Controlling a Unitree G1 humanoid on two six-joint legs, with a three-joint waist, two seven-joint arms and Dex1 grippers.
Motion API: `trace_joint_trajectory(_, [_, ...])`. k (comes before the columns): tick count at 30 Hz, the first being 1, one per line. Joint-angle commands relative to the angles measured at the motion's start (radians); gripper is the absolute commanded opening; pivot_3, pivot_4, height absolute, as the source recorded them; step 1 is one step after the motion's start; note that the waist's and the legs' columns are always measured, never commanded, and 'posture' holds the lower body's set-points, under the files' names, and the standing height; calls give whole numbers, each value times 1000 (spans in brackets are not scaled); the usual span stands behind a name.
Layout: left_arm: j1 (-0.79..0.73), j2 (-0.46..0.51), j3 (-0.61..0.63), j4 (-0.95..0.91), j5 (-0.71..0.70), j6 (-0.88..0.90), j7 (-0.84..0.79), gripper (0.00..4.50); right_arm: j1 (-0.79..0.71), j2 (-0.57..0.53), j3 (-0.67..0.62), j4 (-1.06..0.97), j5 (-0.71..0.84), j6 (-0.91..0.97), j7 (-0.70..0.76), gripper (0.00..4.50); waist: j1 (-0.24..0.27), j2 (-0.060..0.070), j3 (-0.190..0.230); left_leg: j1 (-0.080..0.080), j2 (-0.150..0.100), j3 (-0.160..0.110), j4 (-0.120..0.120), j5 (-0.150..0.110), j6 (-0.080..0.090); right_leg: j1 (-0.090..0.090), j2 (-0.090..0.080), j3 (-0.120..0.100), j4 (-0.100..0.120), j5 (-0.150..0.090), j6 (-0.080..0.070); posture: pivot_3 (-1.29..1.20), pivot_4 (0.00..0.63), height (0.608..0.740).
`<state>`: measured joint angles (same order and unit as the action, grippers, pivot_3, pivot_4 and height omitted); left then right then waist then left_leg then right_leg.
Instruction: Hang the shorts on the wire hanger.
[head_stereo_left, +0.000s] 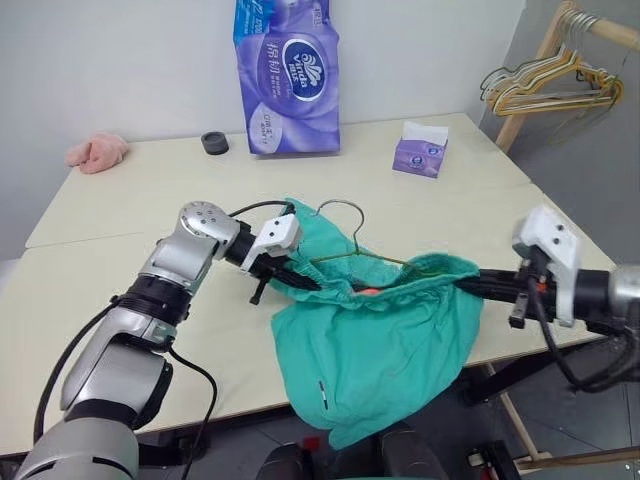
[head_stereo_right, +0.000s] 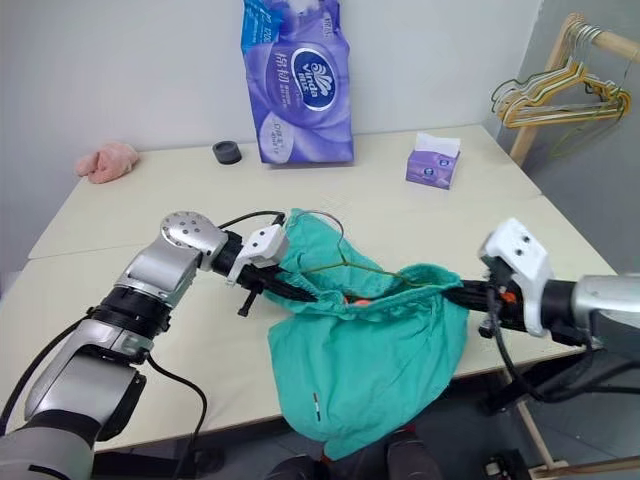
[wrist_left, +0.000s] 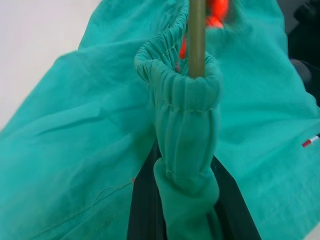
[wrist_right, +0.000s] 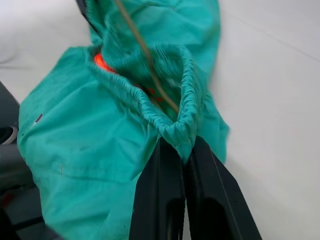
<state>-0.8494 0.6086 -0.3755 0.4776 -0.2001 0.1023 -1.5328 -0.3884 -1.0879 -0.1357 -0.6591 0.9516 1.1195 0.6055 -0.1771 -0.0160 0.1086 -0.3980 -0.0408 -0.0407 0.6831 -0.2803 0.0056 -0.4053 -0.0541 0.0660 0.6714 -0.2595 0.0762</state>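
Observation:
The teal-green shorts (head_stereo_left: 375, 340) hang stretched between my two grippers over the table's front edge, legs drooping below it. My left gripper (head_stereo_left: 305, 283) is shut on the gathered waistband (wrist_left: 182, 100) at its left end. On the right end of the same waistband my right gripper (wrist_right: 181, 145) is also shut. The wire hanger (head_stereo_left: 345, 215) sits in the waistband of the shorts with its hook up. Its thin wire (wrist_left: 196, 40) runs into the waistband opening, and its lower part is hidden in the cloth.
A purple tissue pack (head_stereo_left: 287, 75) stands at the table's back. A small tissue box (head_stereo_left: 420, 152), a black ring (head_stereo_left: 214, 142) and a pink fluffy cloth (head_stereo_left: 97, 152) also lie there. Several hangers (head_stereo_left: 555, 85) hang on a wooden rack at the far right.

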Motion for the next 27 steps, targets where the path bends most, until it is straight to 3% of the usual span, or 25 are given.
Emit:
trace_joint_trajectory(1, [6,-8,31,-54,13,-3,25,0,-73,6,72,9,-56,-17,12,42,-3,0,0,0,0,0,0,0,0,0,0,0,0,0,0,-291,82,740])
trace_joint_trajectory(7, [45,-28,35,-73,54,-18,89,0,-179,9,204,42,-180,-54,61,42,-20,0,0,-1,0,-1,0,0,0,0,-2,0,-1,0,0,-287,82,740])
trace_joint_trajectory(11, [64,-43,43,-85,69,-25,122,0,-196,-51,294,64,-337,-151,132,42,-20,1,0,0,1,-1,-1,0,0,-1,-2,-1,-1,0,0,-285,82,740])
trace_joint_trajectory(14, [71,-59,48,-81,82,-38,157,0,-185,-79,318,66,-415,-208,168,718,-20,1,0,-1,0,-1,-1,0,0,-1,-2,-1,-1,0,0,-285,82,740])
trace_joint_trajectory(23, [105,-88,46,-97,92,-56,183,0,-137,-88,257,34,-461,-234,221,3695,-22,1,0,-1,0,-1,-1,0,0,-1,-2,-1,-1,0,0,-291,81,740])
trace_joint_trajectory(27, [111,-108,47,-103,96,-52,207,0,-141,-48,247,14,-457,-222,211,3695,-22,0,0,-1,0,-1,-1,0,0,-1,-2,-1,-1,0,0,-293,80,740])
